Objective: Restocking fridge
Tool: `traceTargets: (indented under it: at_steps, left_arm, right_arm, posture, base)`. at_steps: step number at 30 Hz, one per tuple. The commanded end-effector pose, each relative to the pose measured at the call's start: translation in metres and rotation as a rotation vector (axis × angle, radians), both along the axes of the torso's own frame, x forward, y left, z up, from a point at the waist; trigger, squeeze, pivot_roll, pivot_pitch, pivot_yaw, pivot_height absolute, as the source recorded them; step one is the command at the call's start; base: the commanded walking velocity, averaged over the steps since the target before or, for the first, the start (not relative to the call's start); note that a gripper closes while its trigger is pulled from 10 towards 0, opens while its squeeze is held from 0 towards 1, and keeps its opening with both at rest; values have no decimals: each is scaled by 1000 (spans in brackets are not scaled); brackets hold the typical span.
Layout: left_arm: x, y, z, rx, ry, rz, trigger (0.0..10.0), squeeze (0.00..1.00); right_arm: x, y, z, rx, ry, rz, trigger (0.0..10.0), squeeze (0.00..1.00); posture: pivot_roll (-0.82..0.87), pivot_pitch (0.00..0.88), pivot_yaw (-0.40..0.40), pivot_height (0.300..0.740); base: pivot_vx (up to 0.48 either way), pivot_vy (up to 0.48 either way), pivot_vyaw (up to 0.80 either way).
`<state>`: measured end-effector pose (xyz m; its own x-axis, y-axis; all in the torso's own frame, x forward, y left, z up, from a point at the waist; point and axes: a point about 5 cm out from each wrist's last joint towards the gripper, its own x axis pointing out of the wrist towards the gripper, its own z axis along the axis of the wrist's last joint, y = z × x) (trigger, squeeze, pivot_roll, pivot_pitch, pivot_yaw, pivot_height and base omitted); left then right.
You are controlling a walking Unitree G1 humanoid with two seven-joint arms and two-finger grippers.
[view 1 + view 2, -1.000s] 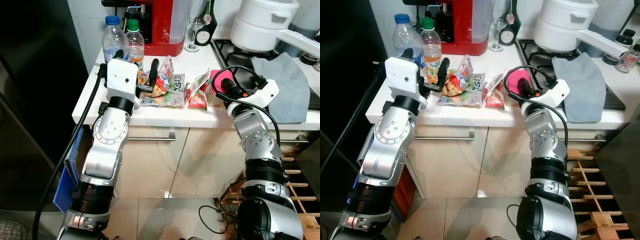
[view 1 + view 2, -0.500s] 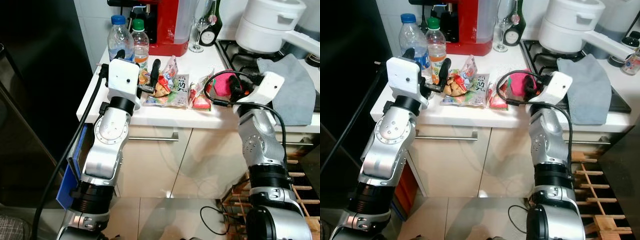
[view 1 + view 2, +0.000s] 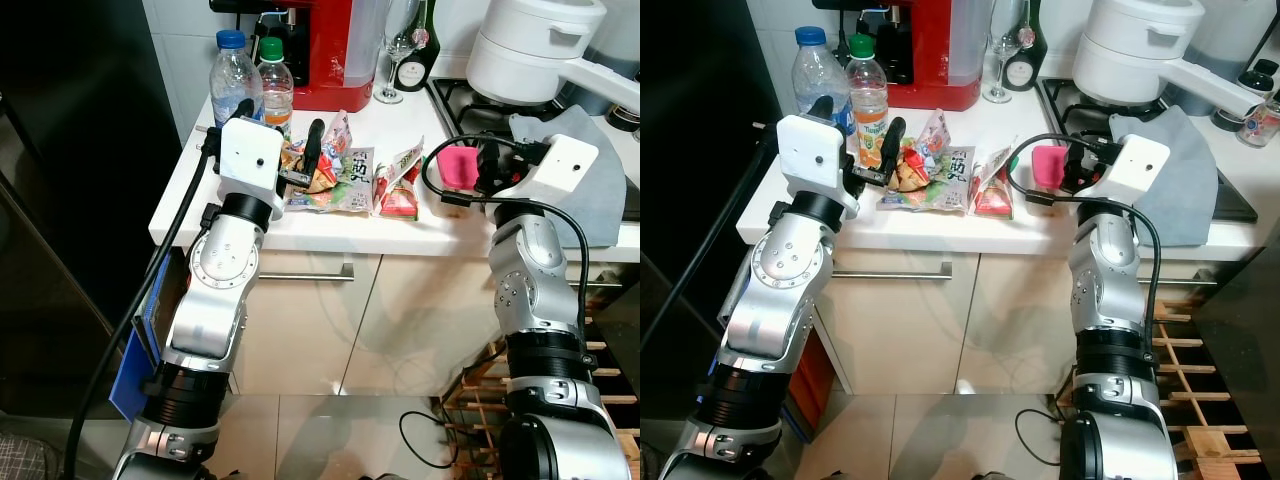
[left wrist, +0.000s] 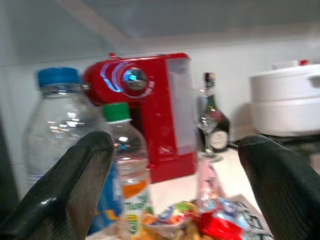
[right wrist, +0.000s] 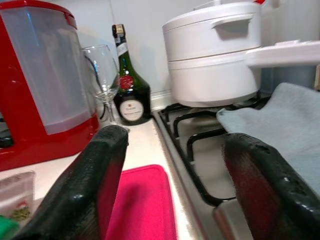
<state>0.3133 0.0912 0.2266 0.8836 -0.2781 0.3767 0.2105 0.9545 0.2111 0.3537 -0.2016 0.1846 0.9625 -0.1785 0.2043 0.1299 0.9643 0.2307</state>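
White bench point(image 3: 400, 232) carries snack packets point(image 3: 345, 178), partly hidden behind the left gripper point(image 3: 278, 120), fingers spread. Right gripper point(image 3: 1073, 165), fingers spread, half covers a pink-lidded food tub.

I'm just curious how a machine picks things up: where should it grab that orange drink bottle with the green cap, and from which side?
Probably around the straight middle of the green-capped bottle, from the counter's front edge. It stands upright, so its sides suit two fingers. The water bottle stands close on one side and snack packets lie on the other, leaving the front freest. The open left gripper already faces it.
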Motion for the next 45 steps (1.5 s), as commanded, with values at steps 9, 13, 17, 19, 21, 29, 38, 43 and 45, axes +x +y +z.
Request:
traceTargets:
  at_steps: [9,13,17,19,21,29,38,43,45]
  left_arm:
    - [-16,1,14,-114,8,-78,10000,0]
    - [-18,-4,25,-79,-51,-106,10000,0]
    - [-16,-12,18,-9,-31,-124,10000,0]
    - [-15,-15,13,69,-47,-103,10000,0]
    - [-14,-15,12,74,-47,-106,10000,0]
    - [-15,-13,13,64,-53,-100,10000,0]
    - [-14,-13,11,56,-44,-99,10000,0]
    - [-15,-15,9,54,-34,-105,10000,0]
    - [-15,-15,9,54,-31,-107,10000,0]
  right_arm:
    - [-47,33,3,-257,-69,69,10000,1000]
    - [-51,42,-3,-234,-45,89,10000,1000]
    - [-45,50,-7,-157,1,95,10000,1000]
    - [-35,53,-13,-86,59,85,10000,1000]
    - [-26,53,-17,-53,111,67,10000,1000]
    - [-11,48,-12,-139,152,18,10000,1000]
    - [-2,51,-15,-215,236,36,10000,357]
    - [-1,48,-19,-231,275,25,10000,0]
    - [0,46,-19,-236,284,24,10000,0]
  posture:
    - [11,0,-30,740]
    - [10,0,-27,740]
    - [-5,0,-12,740]
    - [-1,0,-12,740]
    - [5,0,-13,740]
    - [15,0,-16,740]
    - [14,0,-15,740]
    - [12,0,-16,740]
    - [11,0,-18,740]
  base:
    - [0,0,0]
    - [0,0,0]
    - [0,0,0]
    - [0,0,0]
    - [0,0,0]
    - [0,0,0]
    - [0,0,0]
    - [0,0,0]
    - [0,0,0]
